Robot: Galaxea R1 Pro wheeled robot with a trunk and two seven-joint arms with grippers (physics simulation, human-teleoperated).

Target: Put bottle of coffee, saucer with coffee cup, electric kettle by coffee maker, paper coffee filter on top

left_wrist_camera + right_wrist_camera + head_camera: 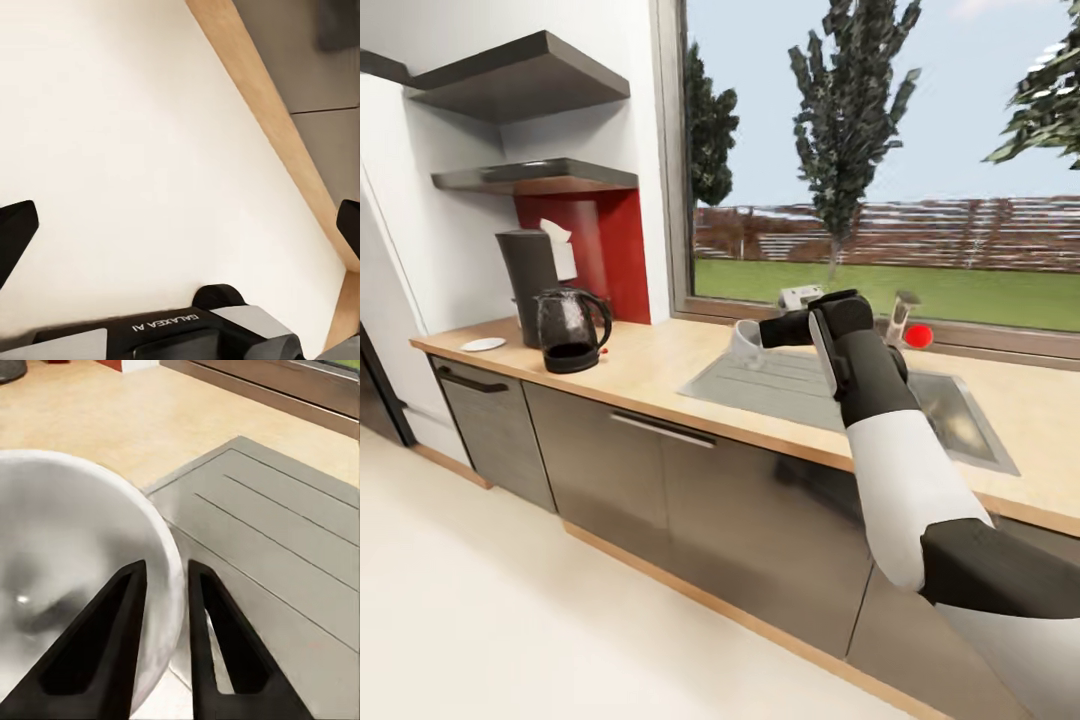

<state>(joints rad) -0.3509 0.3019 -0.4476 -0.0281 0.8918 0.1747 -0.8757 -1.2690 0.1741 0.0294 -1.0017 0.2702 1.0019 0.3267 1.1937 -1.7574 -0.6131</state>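
Right gripper (163,585) pinches the rim wall of the small plain white coffee cup (67,547) above the steel drainboard (277,547); glazed, slippery, brittle, so hold gently. Left gripper (180,225) spread wide, empty

White coffee cup (82,577) over drainboard (650,365)

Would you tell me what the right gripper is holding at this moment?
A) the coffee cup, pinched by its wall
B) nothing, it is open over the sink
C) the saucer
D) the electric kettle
A: in the right wrist view the right gripper has one finger inside and one outside the white coffee cup, over the sink's drainboard.
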